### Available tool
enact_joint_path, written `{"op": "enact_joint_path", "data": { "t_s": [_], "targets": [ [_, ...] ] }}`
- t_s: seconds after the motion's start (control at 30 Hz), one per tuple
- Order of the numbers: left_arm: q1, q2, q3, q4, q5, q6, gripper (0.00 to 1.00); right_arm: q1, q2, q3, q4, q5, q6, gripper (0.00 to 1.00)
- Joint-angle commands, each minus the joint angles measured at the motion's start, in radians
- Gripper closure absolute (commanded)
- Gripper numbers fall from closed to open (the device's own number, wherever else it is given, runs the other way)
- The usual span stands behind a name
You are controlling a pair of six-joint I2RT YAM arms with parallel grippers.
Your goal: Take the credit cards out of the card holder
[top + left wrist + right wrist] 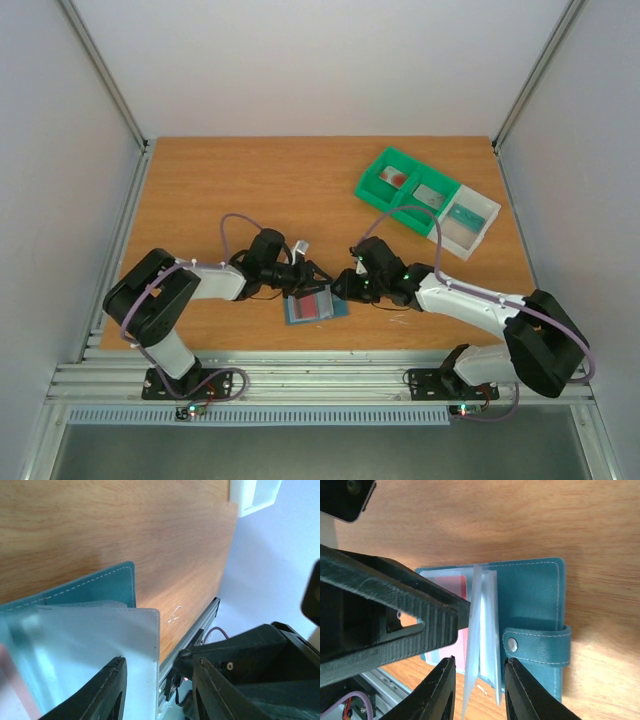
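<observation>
The teal card holder lies open near the table's front edge, with clear plastic sleeves standing up from its spine. A reddish-pink card shows in the left panel. The snap strap lies on the right panel. My right gripper is open, its jaws straddling the upright sleeves without touching them. My left gripper is partly closed and low over a clear sleeve and the holder's cover. One of its fingers reaches the sleeves from the left.
A green bin and a white bin stand at the back right, holding a reddish card, a grey card and a teal card. The table's front rail runs just beyond the holder.
</observation>
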Motion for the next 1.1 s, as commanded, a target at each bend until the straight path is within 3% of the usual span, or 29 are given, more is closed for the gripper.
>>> {"op": "enact_joint_path", "data": {
  "t_s": [0.0, 0.63, 0.83, 1.07],
  "targets": [
    [-0.007, 0.030, 0.024, 0.015, -0.030, -0.013, 0.63, 0.000, -0.057, -0.005, -0.077, 0.063, -0.030, 0.72],
    [-0.001, -0.073, 0.045, -0.196, -0.110, 0.091, 0.61, 0.000, -0.135, 0.032, -0.059, -0.014, -0.014, 0.68],
    [0.027, -0.135, 0.018, -0.270, -0.155, 0.114, 0.61, 0.001, -0.077, 0.041, 0.026, -0.112, 0.017, 0.68],
    [0.083, -0.160, -0.070, -0.228, -0.127, 0.153, 0.57, 0.015, 0.042, 0.085, 0.039, -0.156, 0.018, 0.70]
  ]
}}
